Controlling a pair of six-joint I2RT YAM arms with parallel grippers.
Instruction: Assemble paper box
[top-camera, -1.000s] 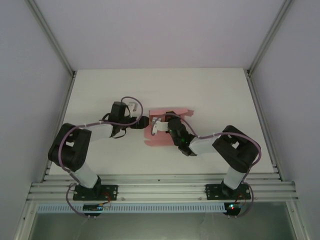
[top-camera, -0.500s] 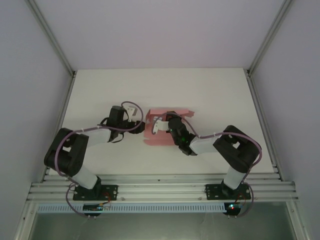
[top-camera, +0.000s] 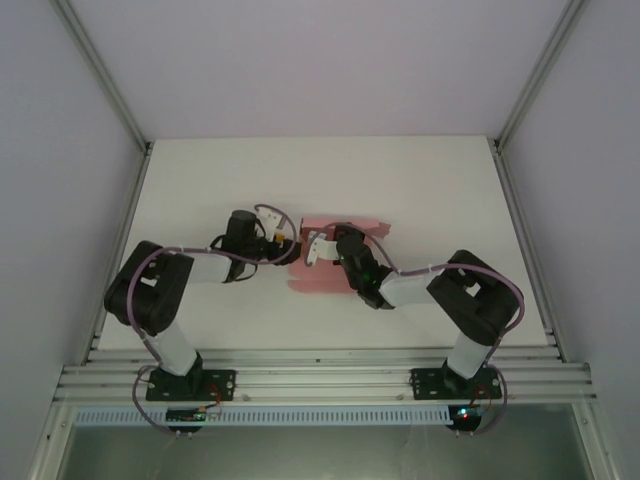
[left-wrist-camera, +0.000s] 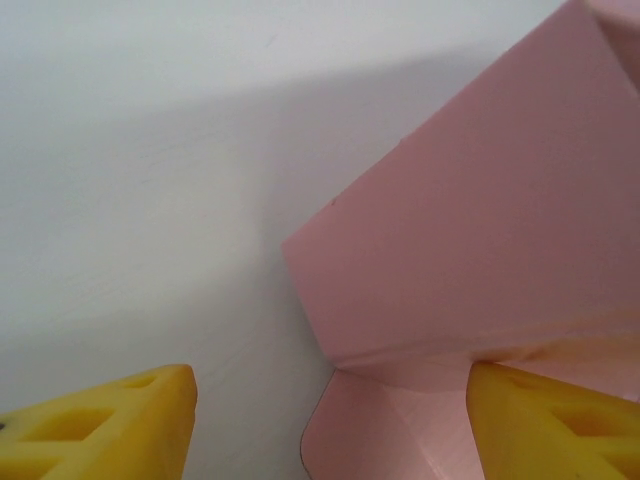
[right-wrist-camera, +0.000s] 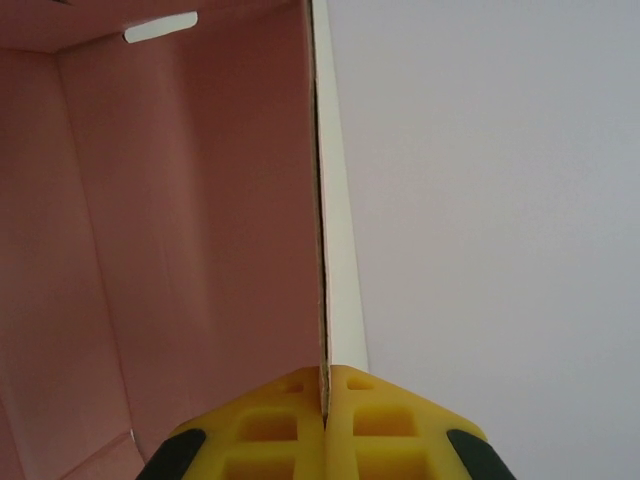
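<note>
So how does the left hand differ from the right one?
The left hand is open, its fingers wide apart; the right hand is shut on a wall of the paper box. The left hand is at the box's left edge, the right hand at one of its walls. Both have yellow fingers.

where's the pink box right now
In the top view the pink box sits mid-frame between the claws, with the right claw pinching one wall and the open left claw beside its left edge.
</note>
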